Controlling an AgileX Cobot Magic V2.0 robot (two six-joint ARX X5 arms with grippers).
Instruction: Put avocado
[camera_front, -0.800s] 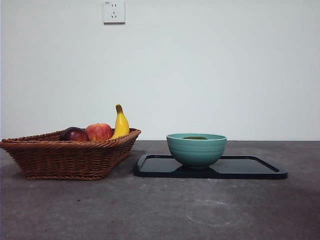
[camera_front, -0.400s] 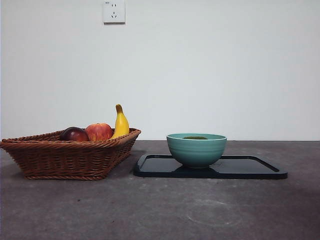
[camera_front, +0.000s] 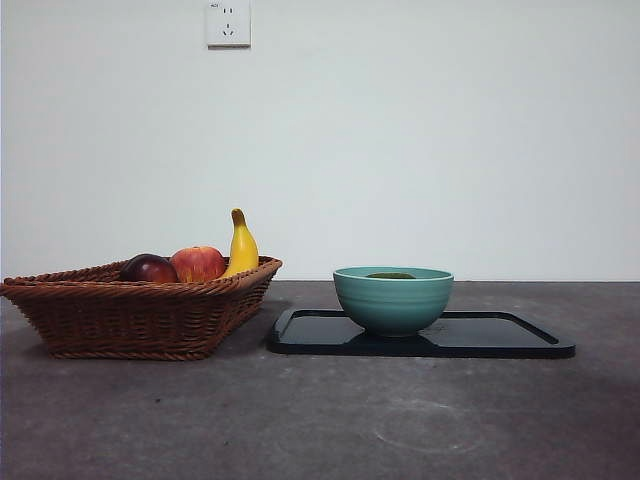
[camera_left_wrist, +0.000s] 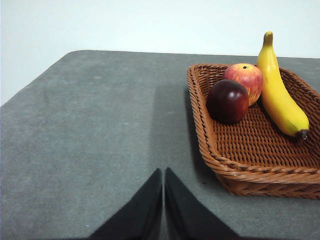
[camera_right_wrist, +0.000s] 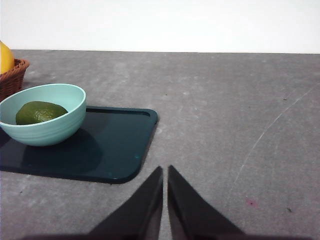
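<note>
Right wrist view: avocado (camera_right_wrist: 39, 112) lying inside teal bowl (camera_right_wrist: 42, 120) on black tray (camera_right_wrist: 116, 145), placing apparently done (nothing left, judging by this), right gripper (camera_right_wrist: 165, 172) and left gripper (camera_left_wrist: 163, 175) both closed, empty, well apart from wicker basket (camera_left_wrist: 235, 170) and fruit

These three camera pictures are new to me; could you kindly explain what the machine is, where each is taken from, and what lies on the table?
It is a robot with two arms at a grey table. One camera looks level across the table; the other two ride on the wrists. On the table stand a wicker basket with a dark red fruit, an apple and a banana, and a black tray bearing a teal bowl. The avocado lies in that bowl. The left gripper and right gripper are shut and hold nothing, hanging apart from everything.
</note>
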